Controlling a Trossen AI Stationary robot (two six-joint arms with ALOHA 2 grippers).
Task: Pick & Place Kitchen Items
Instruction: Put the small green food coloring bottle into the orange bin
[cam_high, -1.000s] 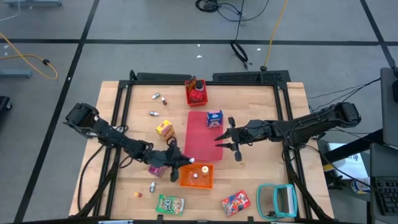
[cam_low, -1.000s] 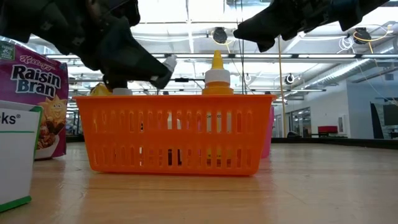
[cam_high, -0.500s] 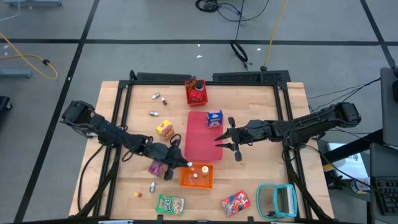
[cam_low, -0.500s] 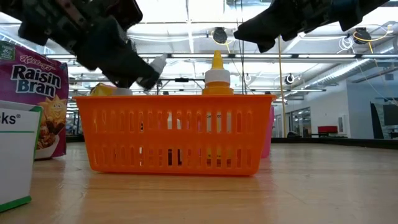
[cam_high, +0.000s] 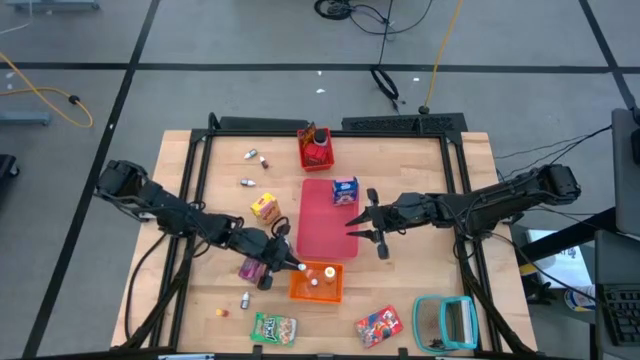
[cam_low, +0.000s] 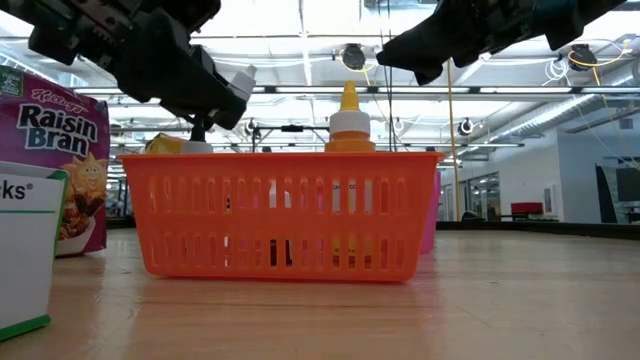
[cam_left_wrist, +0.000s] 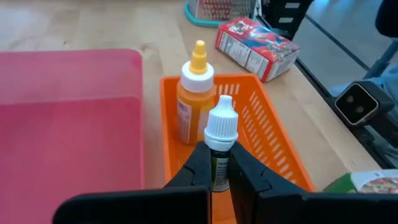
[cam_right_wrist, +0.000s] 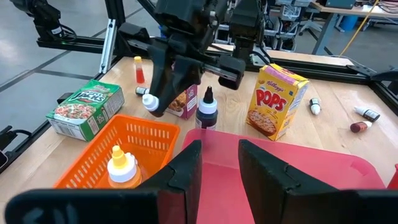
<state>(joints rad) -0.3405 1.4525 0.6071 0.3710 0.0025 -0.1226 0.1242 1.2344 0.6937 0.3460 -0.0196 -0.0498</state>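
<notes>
Pale wood planks form the desk, which stands on a grey floor crossed by dark lines, with a bright hall of ceiling lights showing beyond it in the low view. Near the front middle of the desk, a small white-capped dropper bottle with a dark label is clamped upright between the left gripper's fingers, held in the air over the far left corner of an orange slotted plastic basket. Inside that basket stands a squat orange squeeze bottle with a white collar and yellow nozzle. Just beside the basket's left end, partly under the left arm, lies a pink-purple Raisin Bran carton, and a dark bottle with a black cap stands close by. A flat red rectangular mat lies touching or nearly touching the basket's far edge; a blue carton sits at its far right corner and a yellow Pops cereal carton stands just left of it. Above the mat's right edge hangs the right gripper, its fingers spread apart around nothing. Further back stands a red bin with items in it, and tiny bottles lie scattered on the left half. Along the front edge rest a green snack packet, a red snack packet and a teal-framed rectangular object.
</notes>
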